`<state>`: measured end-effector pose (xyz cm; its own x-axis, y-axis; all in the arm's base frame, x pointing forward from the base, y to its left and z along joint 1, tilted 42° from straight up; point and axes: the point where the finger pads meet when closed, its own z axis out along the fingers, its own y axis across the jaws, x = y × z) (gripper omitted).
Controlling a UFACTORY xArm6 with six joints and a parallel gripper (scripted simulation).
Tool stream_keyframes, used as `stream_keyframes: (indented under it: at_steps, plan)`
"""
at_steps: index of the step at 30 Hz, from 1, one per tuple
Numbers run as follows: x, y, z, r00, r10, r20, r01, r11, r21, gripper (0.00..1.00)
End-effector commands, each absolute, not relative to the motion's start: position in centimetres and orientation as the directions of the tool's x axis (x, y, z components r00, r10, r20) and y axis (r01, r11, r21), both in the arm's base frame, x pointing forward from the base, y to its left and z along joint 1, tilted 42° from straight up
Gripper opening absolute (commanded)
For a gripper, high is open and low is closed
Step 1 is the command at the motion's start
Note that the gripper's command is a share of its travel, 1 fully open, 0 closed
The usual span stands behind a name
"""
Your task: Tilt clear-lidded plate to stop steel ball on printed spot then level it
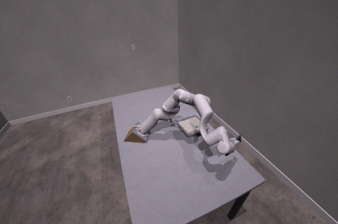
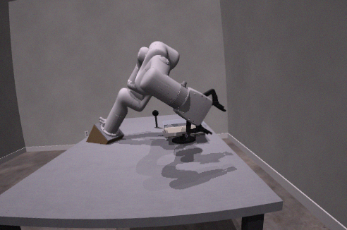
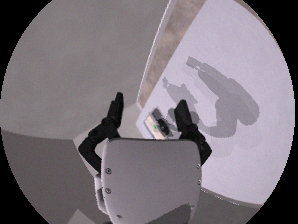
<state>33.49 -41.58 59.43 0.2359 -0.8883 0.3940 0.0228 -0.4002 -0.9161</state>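
Observation:
The clear-lidded plate (image 1: 187, 126) (image 2: 173, 130) (image 3: 152, 124) is a small tan square on a black pivot stand (image 2: 183, 140), near the table's right edge beside the arm. Its green printed spot (image 1: 196, 127) (image 3: 158, 123) lies nearer the middle than a corner. The steel ball is too small to make out. A black stick with a round knob (image 2: 155, 114) rises at the plate's far side. My gripper (image 1: 233, 147) (image 2: 217, 121) (image 3: 151, 101) is open and empty. It hangs in the air in front of the plate, apart from it.
The arm's base sits on a brown wedge (image 1: 130, 136) (image 2: 94, 135) at the left edge of the grey table (image 1: 183, 178) (image 2: 131, 190). The arm arches over the plate. A wall runs close along the table's right side.

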Motion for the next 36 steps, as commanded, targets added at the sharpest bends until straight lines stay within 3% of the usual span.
stream_keyframes:
  at_steps: [1,36]
  plan:
    - [33.4,-41.5,59.6,0.235,-0.887,0.398,0.024,-0.404,-0.915,1.00]
    - [34.7,-39.3,59.8,0.294,-0.870,0.395,-0.004,-0.414,-0.910,1.00]
